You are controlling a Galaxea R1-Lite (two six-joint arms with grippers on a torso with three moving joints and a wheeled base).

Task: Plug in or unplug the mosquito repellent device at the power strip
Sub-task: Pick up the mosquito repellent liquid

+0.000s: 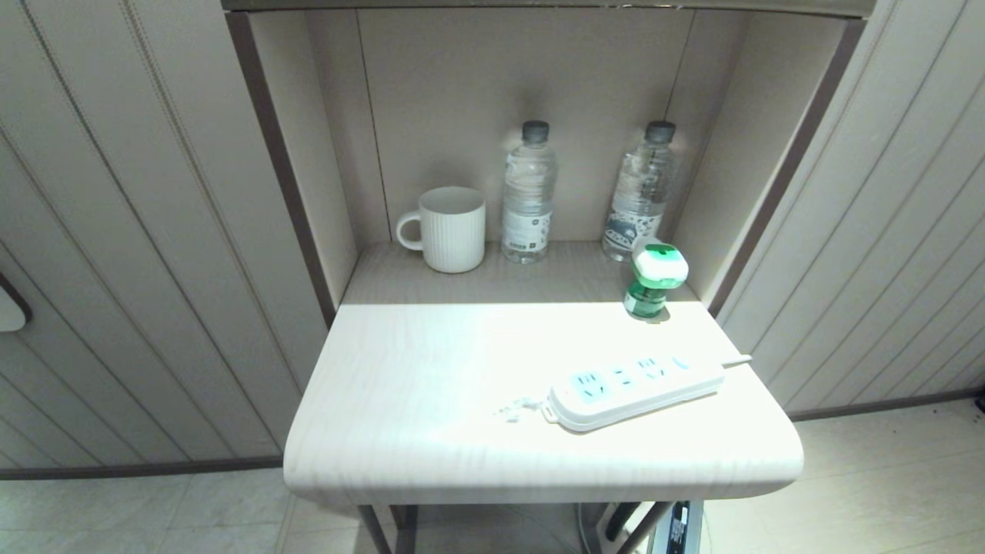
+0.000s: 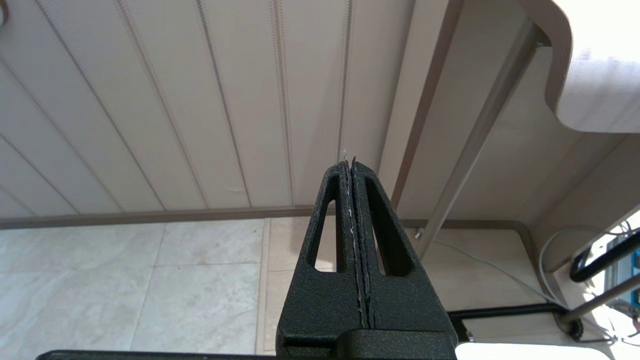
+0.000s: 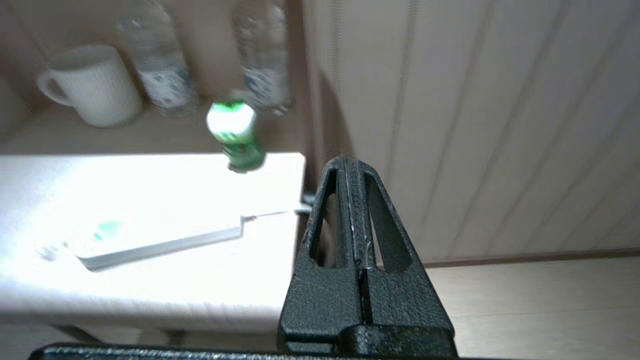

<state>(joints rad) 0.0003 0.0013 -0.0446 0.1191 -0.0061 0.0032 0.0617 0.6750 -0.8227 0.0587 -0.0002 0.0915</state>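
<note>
- Right gripper (image 3: 354,167): fingers pressed together, holding nothing; it sits off the table's right edge, beside the panelled wall, and does not appear in the head view.
- Left gripper (image 2: 350,167): fingers also pressed together and empty; it hangs low beside the table (image 1: 431,400), facing the wall and floor, well apart from the work.
- Repellent device (image 1: 655,281): stands upright and unplugged near the table's back right corner, just in front of the right-hand water bottle (image 1: 642,192). From the right gripper it lies ahead and toward the table's middle, so the right arm is judged the nearer one.
- Power strip (image 1: 635,388): lies flat near the table's front right corner, apart from the device. Its long axis runs aslant, the corded end toward the right edge and the other end toward the front edge; the sockets face up.
- Governing relation: the device stands behind the strip, so a plug-in move would likely carry it toward the front edge and down.
- Count: one device, one power strip with three socket faces, two water bottles, one mug (image 1: 450,228), two grippers.
</note>
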